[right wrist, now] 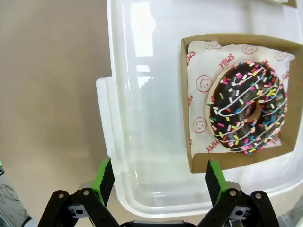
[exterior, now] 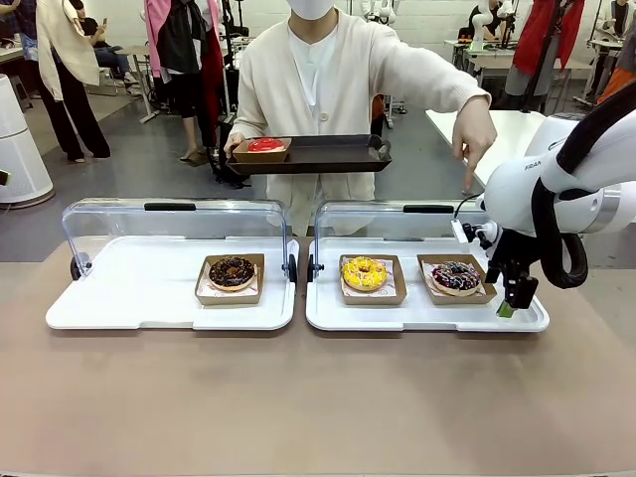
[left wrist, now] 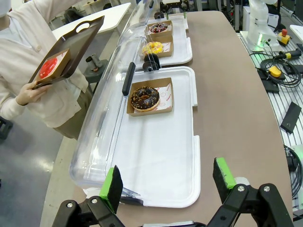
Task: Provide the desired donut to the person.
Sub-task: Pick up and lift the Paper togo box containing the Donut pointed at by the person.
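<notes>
A person (exterior: 318, 89) across the table holds a dark serving tray (exterior: 328, 154) and points a hand (exterior: 477, 134) down toward the sprinkled chocolate donut (right wrist: 247, 106), likely the one wanted. It sits in a cardboard box (right wrist: 227, 161) at the right end of the right white tray (exterior: 328, 313). The right gripper (right wrist: 159, 174), fingers spread and empty, hovers over that tray's near corner. The donut lies ahead and to 1 side of its gap, with 1 green pad (right wrist: 214, 175) over the box's near wall. The left gripper (left wrist: 168, 179), also spread and empty, hangs beyond the left end of the left white tray (left wrist: 156, 161), well apart, so the right arm is nearer
</notes>
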